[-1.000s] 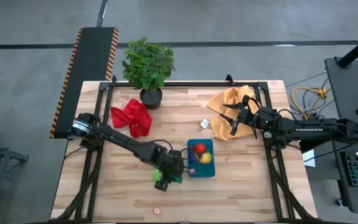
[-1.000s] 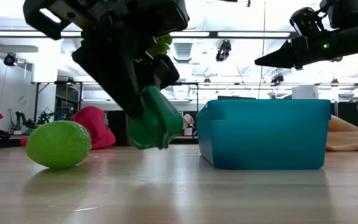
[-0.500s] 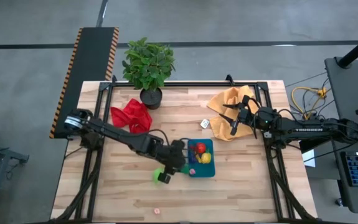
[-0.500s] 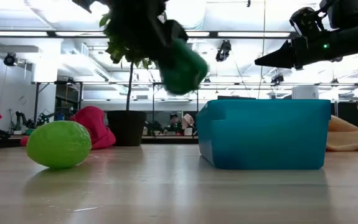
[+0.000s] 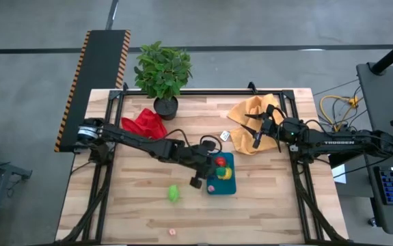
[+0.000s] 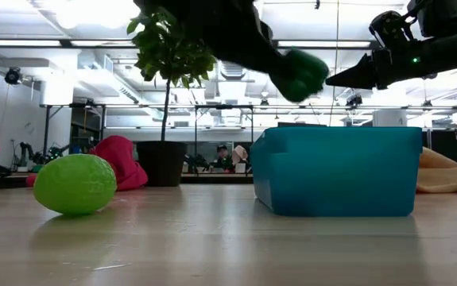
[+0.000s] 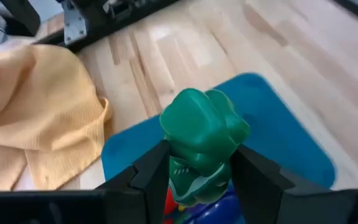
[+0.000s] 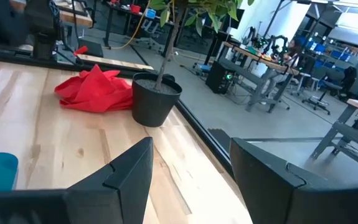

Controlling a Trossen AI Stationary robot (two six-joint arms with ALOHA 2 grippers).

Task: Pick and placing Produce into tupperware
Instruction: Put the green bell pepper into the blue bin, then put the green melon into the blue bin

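- Our left gripper (image 7: 198, 163) has its jaws clenched on a green toy pepper (image 7: 203, 134), taken across the lower body with the lobed top standing free above the fingers.
- The pepper hangs in the air above the inside of the teal tupperware (image 6: 338, 171); in the overhead view the gripper sits at the container's left edge (image 5: 210, 184).
- We judge the pepper to be light, hollow moulded plastic, glossy and smooth, so it could slip or twist. The waist between the lobes looks like the surest place to hold it.
- The tupperware is a rounded-corner rectangular tub with thin matte plastic walls. We judge it light enough to slide on the tabletop (image 5: 134, 198) if bumped.
- Inside it lie a red piece (image 5: 219, 162) and a yellow piece (image 5: 225, 173).
- A lime-green round fruit with a dimpled skin (image 6: 75, 184) rests on the bare wood, apart from the tupperware on its left.
- Our right gripper (image 5: 253, 134) waits over the mustard cloth (image 5: 240, 113), beyond the tupperware, with its jaws spread and holding nothing.
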